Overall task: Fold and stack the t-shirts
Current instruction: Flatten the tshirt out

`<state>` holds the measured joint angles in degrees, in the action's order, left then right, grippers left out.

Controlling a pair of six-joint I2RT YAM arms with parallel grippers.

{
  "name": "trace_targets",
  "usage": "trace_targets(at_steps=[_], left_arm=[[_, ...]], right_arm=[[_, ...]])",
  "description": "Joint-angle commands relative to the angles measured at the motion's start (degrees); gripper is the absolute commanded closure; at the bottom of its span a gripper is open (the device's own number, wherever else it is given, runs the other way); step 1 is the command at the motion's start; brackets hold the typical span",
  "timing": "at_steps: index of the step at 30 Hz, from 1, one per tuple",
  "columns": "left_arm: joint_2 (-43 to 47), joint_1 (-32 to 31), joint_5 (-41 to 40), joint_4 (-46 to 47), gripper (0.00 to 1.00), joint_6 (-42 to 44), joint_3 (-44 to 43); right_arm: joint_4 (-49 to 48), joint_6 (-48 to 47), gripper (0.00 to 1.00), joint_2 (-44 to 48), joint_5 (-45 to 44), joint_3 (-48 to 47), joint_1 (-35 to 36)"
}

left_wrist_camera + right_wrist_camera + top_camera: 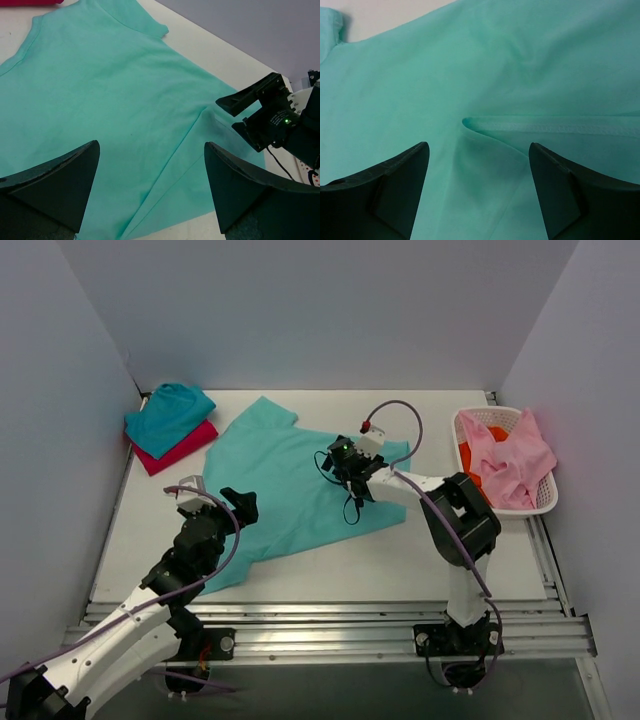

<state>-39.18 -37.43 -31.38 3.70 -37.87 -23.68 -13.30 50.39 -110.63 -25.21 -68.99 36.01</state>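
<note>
The mint-green t-shirt (285,485) is laid out in the middle of the worktop (420,560), with one edge already turned over onto the body of the cloth. The teal t-shirt (168,415) is found folded at the far left corner, lying on top of the magenta-red t-shirt (190,448). These two are judged to be finished and stacked.

The step in hand is judged to be the folding of the mint-green shirt. The right tool (478,146) is held wide open just above the cloth, over the stitched hem (555,126) of the turned-over edge, and nothing is gripped. The left tool (151,147) is likewise spread wide and empty, poised over the near part of the shirt.

For the next move, the right tool should be lowered onto an edge of the cloth and closed on it, so that the layer can be lifted and carried across. Care is called for so that only the intended layer is taken up, as soft cloth creases readily.

No brand or legible writing is shown. A label near the lit green lamp (286,120) on the right arm is too small to be read
</note>
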Motion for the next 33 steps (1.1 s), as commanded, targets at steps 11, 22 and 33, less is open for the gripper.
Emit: trace_targets(at_steps=[11, 22, 33], left_arm=[[0.5, 0.6, 1.1, -0.5, 0.06, -0.3, 1.0], [1.1, 0.6, 1.4, -0.1, 0.06, -0.5, 1.8], [1.3, 0.7, 0.2, -0.5, 0.06, -0.3, 2.1]], right_arm=[[4.9, -0.7, 0.23, 13.9, -5.5, 6.4, 1.0], [-2.2, 0.6, 0.31, 8.0, -2.2, 12.0, 1.6], [-4.4, -1.3, 0.4, -3.5, 0.6, 5.3, 2.7]])
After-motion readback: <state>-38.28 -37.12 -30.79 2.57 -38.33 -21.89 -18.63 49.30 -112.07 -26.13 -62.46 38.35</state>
